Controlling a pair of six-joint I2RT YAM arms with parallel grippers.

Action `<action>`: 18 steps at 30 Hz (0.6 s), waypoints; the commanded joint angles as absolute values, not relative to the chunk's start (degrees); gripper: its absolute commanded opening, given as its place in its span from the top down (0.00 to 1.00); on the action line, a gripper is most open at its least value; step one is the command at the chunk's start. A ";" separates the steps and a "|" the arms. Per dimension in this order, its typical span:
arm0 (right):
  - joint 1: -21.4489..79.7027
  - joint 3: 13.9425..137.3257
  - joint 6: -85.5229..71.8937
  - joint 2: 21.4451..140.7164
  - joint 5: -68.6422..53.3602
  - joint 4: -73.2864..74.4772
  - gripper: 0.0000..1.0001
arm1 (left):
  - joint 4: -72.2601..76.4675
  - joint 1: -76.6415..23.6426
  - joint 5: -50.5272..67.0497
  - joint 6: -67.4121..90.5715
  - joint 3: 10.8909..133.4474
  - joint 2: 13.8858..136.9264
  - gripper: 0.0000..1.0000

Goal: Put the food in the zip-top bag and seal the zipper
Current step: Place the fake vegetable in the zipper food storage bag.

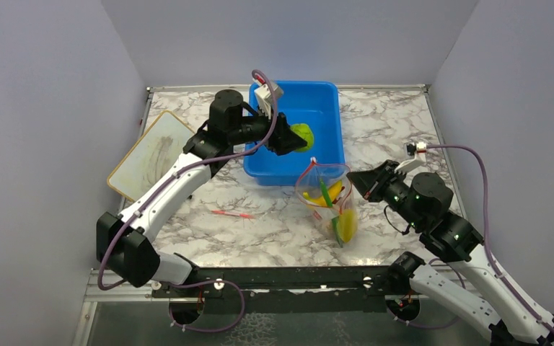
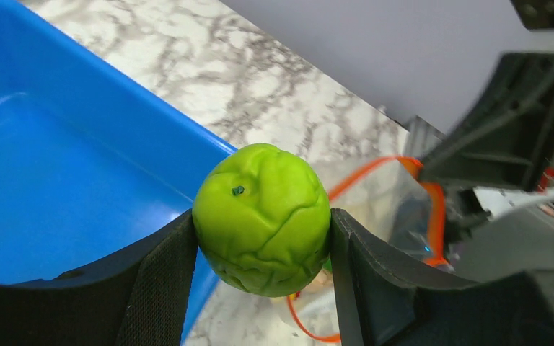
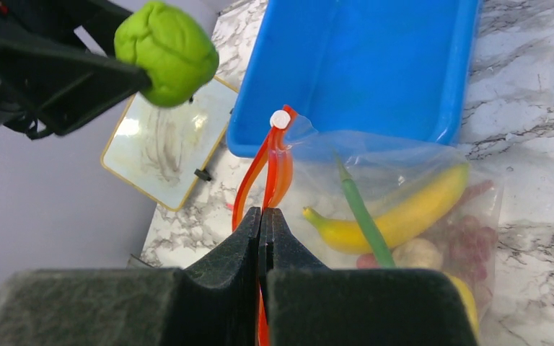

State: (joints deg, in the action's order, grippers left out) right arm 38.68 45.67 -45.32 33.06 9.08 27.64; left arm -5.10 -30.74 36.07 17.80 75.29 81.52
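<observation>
The left gripper [image 2: 263,225] is clamped on the green cabbage [image 2: 261,205], one finger on each side, and holds it in the air over the blue tub [image 1: 324,101], toward the tub's near side. The zip-top bag [image 3: 397,155] stands just outside the tub's near right corner. The right gripper [image 3: 262,223] is pinched tight on the orange-red zipper [image 3: 278,166], which keeps the mouth lifted and gaping.

Inside the bag lie a banana [image 3: 404,209], a garlic bulb [image 3: 418,252] and what looks like the grape bunch [image 3: 469,238], along with a green stalk I cannot identify. So most of the loading appears done. No other produce shows in the visible part of the tub, so the cabbage may be the last piece. It has yet to be carried from over the tub to the bag's mouth and dropped in. After that the zipper needs pressing shut along its whole length.
</observation>
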 commanded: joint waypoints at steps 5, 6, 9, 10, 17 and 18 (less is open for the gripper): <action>38.83 46.92 -43.39 35.22 4.83 21.78 0.99 | 3.82 -30.70 52.18 24.28 64.65 75.80 0.66; 38.85 46.56 -42.63 35.24 4.45 20.81 0.99 | 6.34 -30.76 53.26 26.28 63.06 75.69 0.67; 38.81 45.31 -40.98 35.20 3.07 17.74 0.99 | 15.34 -31.23 56.54 32.95 58.84 76.26 0.67; 38.82 45.29 -40.84 35.42 2.76 17.52 0.99 | 15.71 -31.70 56.75 33.34 58.56 76.57 0.67; 38.84 44.50 -39.87 38.88 -2.43 14.69 0.99 | 15.17 -38.52 48.55 30.30 56.03 77.31 0.69; 38.82 44.55 -39.67 39.34 -2.94 14.48 0.99 | 14.30 -39.60 47.28 29.80 56.25 78.08 0.70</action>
State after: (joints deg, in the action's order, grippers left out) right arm 38.68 45.12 -41.32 37.78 1.87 20.14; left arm 11.62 -35.46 51.05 30.96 56.55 77.30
